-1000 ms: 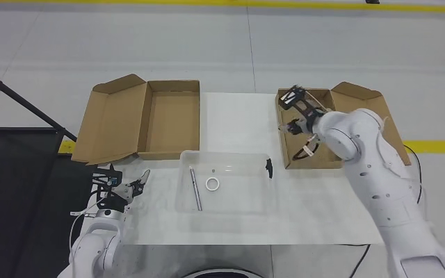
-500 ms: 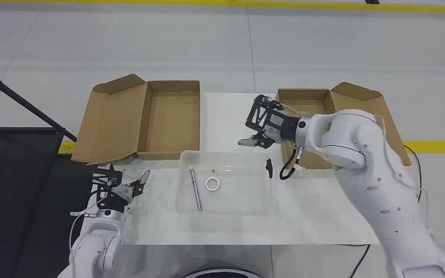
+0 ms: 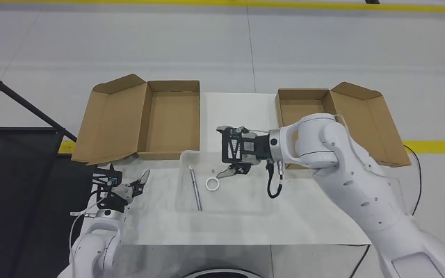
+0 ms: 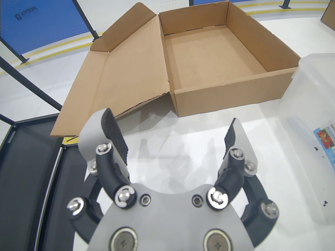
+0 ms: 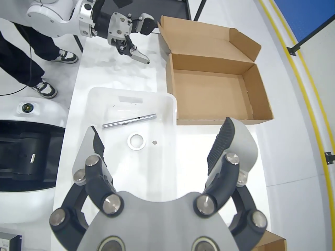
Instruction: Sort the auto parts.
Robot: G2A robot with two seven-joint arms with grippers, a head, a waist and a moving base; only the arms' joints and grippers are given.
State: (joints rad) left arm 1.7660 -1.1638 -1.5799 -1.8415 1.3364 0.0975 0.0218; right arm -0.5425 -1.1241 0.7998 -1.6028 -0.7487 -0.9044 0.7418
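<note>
We find the right gripper [image 3: 222,154] [image 5: 159,131] at the centre of the top view, over the clear plastic bin [image 3: 243,200] [image 5: 130,91], its fingers spread wide with nothing between them. In the bin, left of centre, lie a metal rod [image 3: 195,187] [image 5: 129,121] and, just beside it, a white ring [image 3: 212,184] [image 5: 136,141]; the lower fingertip looks close to the ring, though it hangs well above it. The left gripper [image 3: 126,181] [image 4: 170,124] sits at the lower left of the top view over the white table [image 3: 236,111], fingers likewise spread and holding nothing. One open cardboard box [image 3: 170,118] stands at the upper left, another [image 3: 306,103] at the upper right.
</note>
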